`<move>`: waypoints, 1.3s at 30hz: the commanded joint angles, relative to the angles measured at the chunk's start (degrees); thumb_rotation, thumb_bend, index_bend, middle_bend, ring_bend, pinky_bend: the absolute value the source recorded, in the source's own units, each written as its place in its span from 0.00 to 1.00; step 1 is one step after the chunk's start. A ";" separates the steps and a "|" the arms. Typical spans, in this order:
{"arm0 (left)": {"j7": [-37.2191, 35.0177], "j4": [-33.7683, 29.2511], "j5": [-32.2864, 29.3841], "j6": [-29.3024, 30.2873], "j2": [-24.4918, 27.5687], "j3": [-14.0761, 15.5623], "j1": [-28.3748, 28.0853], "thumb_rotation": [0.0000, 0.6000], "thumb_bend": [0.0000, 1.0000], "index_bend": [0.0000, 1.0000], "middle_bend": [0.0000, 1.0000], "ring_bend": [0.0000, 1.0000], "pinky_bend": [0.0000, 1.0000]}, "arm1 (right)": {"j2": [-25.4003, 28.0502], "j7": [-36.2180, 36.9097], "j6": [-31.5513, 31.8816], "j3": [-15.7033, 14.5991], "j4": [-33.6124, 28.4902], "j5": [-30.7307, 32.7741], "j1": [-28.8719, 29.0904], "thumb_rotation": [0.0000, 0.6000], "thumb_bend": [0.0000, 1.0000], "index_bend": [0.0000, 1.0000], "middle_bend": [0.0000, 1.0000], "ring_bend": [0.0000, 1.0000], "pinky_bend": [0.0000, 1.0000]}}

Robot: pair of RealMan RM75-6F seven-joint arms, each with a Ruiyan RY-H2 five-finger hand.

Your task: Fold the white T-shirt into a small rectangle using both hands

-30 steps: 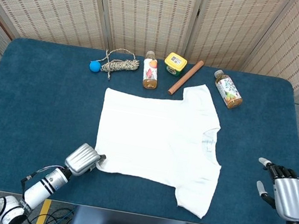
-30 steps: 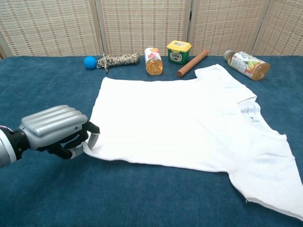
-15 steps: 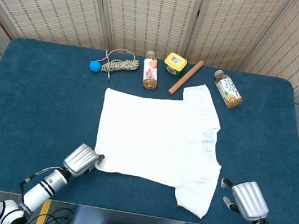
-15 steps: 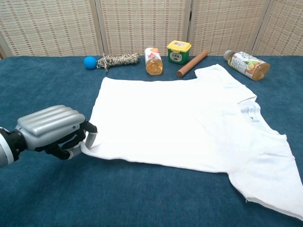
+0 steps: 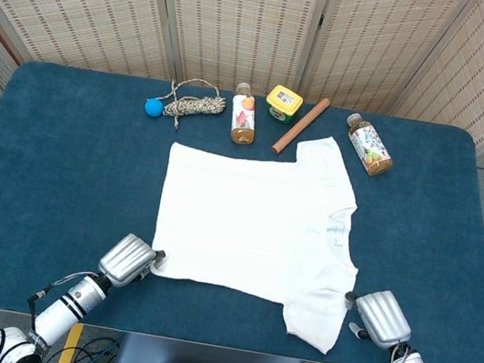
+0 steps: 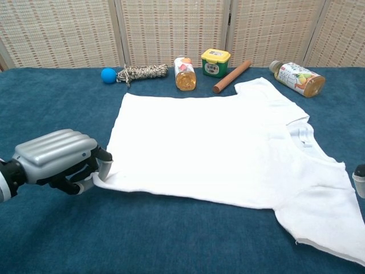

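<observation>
While the white T-shirt (image 5: 258, 226) lies spread flat in the middle of the blue table (image 5: 61, 162), the left hand (image 6: 57, 161) pinches its hem corner toward the table's near left corner, fingers curled around the cloth. The right hand (image 5: 382, 317) is just beside the sleeve at the near edge; whether its fingers are open or closed cannot be told. Two bottles (image 5: 244, 115), a jar (image 5: 284, 103), a wooden stick (image 5: 301, 125), a rope bundle (image 5: 193, 104) and a blue ball (image 5: 152, 107) lie along the far edge.

White T-shirt (image 6: 228, 148) flat on blue table (image 6: 51, 108). Left hand (image 6: 57, 162) pinches its near-left hem corner. Right hand (image 6: 360, 178) barely in frame, beside sleeve. Bottles, jar, rope at back.
</observation>
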 commanded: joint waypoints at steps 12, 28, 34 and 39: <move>-0.04 0.42 -0.77 -0.25 -0.30 -0.48 -0.06 1.00 0.55 0.60 0.86 0.83 0.93 | -3.38 2.10 -2.12 -0.46 4.71 0.93 2.23 1.00 0.20 0.50 0.87 0.95 1.00; -0.18 0.70 -1.18 -0.30 -0.33 -0.44 0.11 1.00 0.55 0.60 0.86 0.83 0.93 | -5.52 2.86 -1.50 -0.48 6.33 1.14 3.63 1.00 0.23 0.50 0.88 0.96 1.00; -0.18 0.59 -1.22 -0.31 -0.18 -0.36 0.17 1.00 0.55 0.60 0.86 0.83 0.93 | -5.64 3.00 -1.76 -1.15 6.41 0.94 3.98 1.00 0.24 0.50 0.88 0.96 1.00; -0.05 0.43 -1.26 -0.40 -0.15 -0.18 0.26 1.00 0.55 0.60 0.86 0.83 0.93 | -5.59 3.00 -2.00 -1.67 6.46 1.31 3.84 1.00 0.26 0.50 0.88 0.96 1.00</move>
